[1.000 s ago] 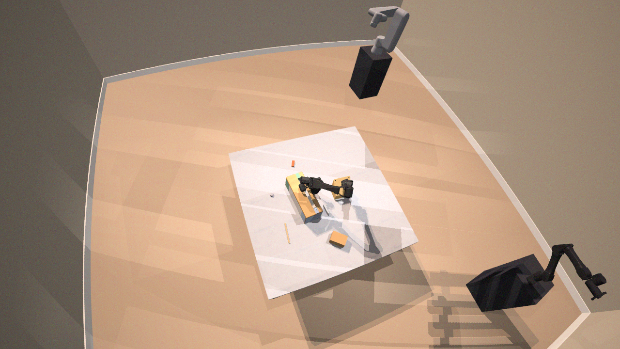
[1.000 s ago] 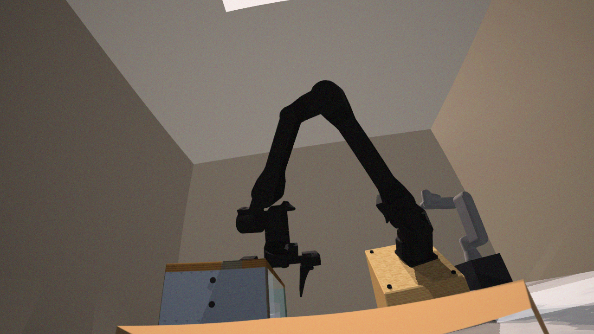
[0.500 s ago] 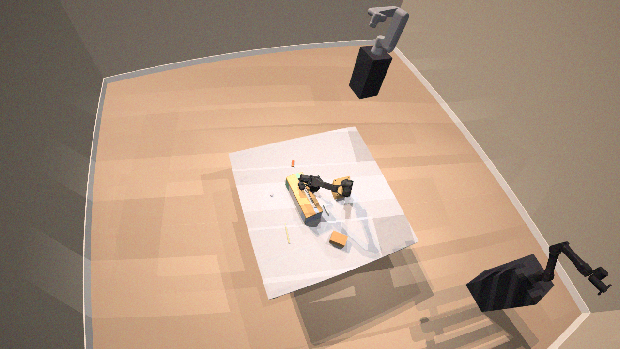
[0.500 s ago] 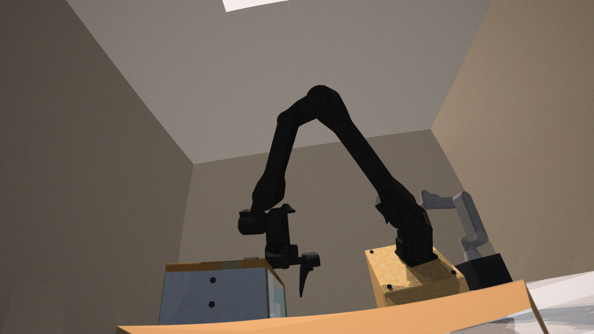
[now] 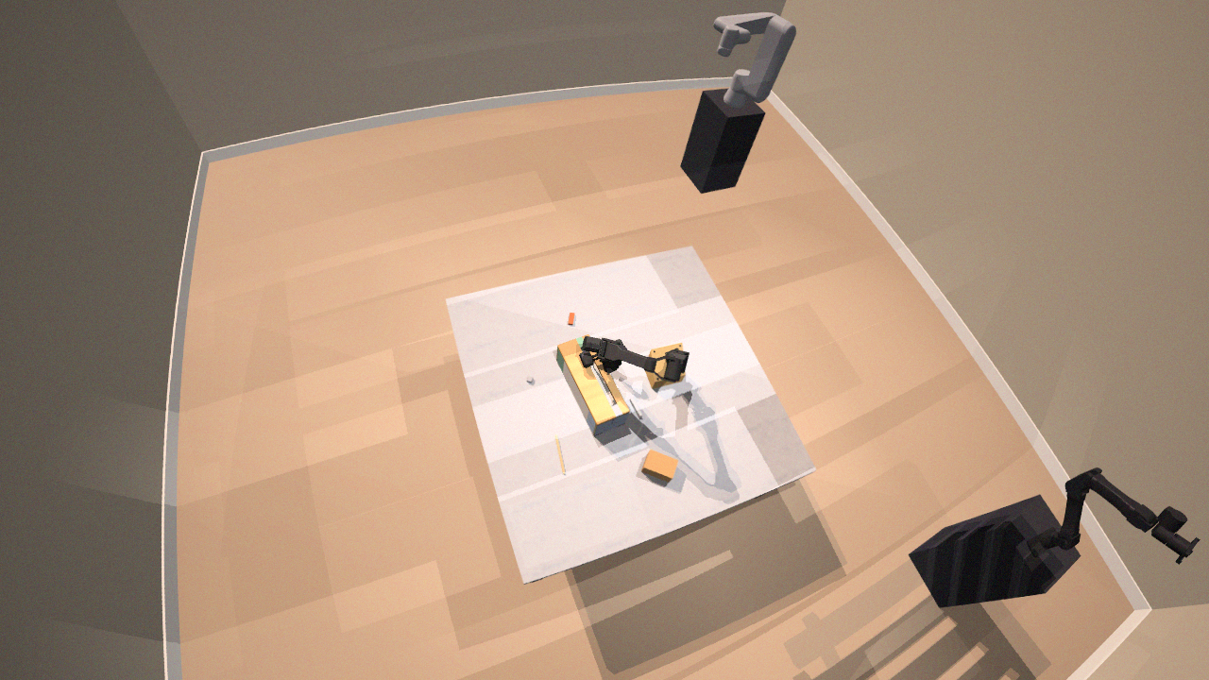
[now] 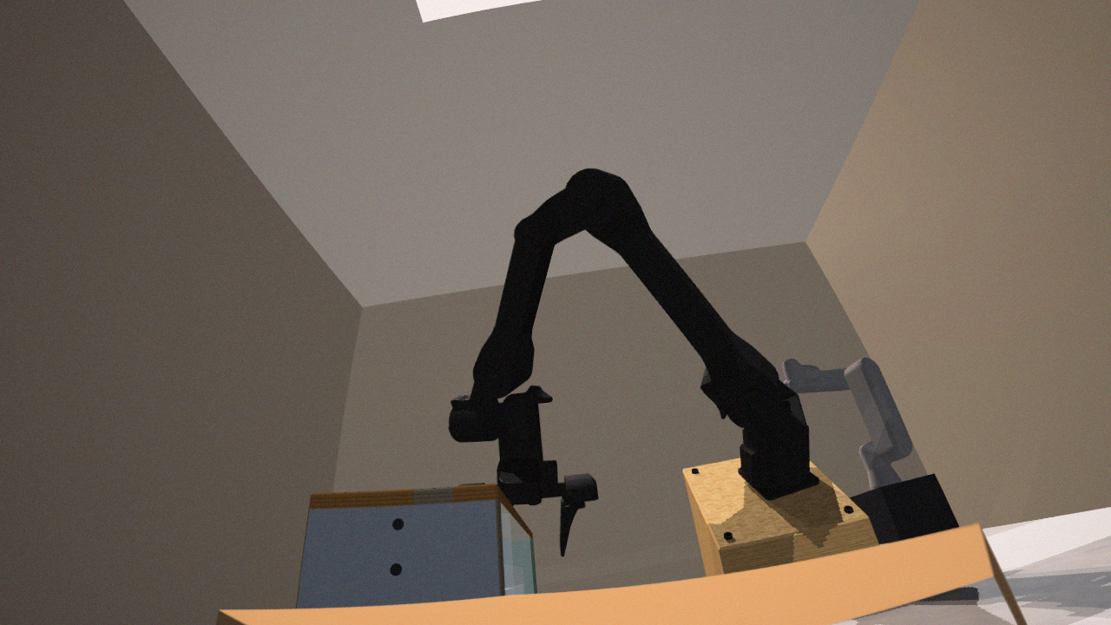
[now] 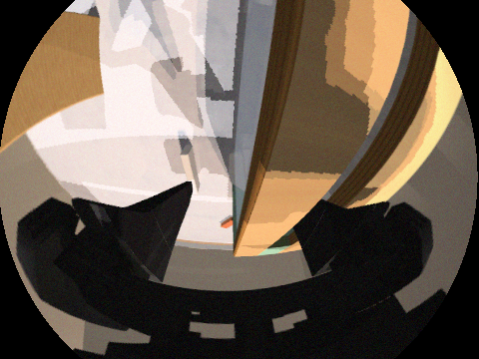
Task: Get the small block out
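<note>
The long box (image 5: 594, 387) has an orange top and a clear front; it lies on the white table mat and also shows in the exterior view (image 6: 415, 543) and in the wrist view (image 7: 313, 107). My gripper (image 5: 591, 348) (image 6: 570, 521) is open and empty at the box's far end. It straddles the top front edge (image 7: 246, 226): one finger hangs in front of the clear pane, the other is over the top. A small orange block (image 5: 571, 317) lies on the mat beyond that end, apart from the box; a small orange spot in the wrist view (image 7: 227, 222) may be the same block. The shelf inside is hidden.
The arm stands on a wooden pedestal (image 5: 668, 365) beside the box. On the mat are an orange carton (image 5: 660, 467), a thin yellow stick (image 5: 559, 456) and a small grey ball (image 5: 530, 380). Two other arms on dark stands (image 5: 721, 139) are far off at the room's edges.
</note>
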Controlling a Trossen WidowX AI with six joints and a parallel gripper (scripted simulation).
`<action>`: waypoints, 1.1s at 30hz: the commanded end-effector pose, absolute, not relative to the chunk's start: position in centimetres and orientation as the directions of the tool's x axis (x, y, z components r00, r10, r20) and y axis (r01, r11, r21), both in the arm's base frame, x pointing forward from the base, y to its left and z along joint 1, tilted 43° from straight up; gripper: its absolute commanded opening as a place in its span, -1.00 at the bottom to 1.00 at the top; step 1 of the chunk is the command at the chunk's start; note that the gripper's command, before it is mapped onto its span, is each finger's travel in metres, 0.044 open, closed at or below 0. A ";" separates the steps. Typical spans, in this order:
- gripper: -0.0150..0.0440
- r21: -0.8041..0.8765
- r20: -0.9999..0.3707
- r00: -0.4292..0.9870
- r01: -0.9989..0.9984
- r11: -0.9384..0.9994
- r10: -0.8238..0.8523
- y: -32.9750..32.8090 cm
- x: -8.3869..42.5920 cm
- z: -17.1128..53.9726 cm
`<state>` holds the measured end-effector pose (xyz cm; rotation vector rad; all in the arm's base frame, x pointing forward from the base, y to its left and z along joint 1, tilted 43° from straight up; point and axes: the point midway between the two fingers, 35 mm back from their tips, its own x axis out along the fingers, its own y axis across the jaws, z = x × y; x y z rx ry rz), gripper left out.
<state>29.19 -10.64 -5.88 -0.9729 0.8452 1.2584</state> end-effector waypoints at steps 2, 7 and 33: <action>0.86 -0.122 -0.922 0.129 -0.992 0.042 0.366 -11.2 29.3 -6.4; 0.86 -0.122 -0.922 0.129 -0.992 0.042 0.365 -11.6 29.3 -6.7; 0.86 -0.120 -0.922 0.127 -0.992 0.041 0.367 -16.7 28.5 -2.8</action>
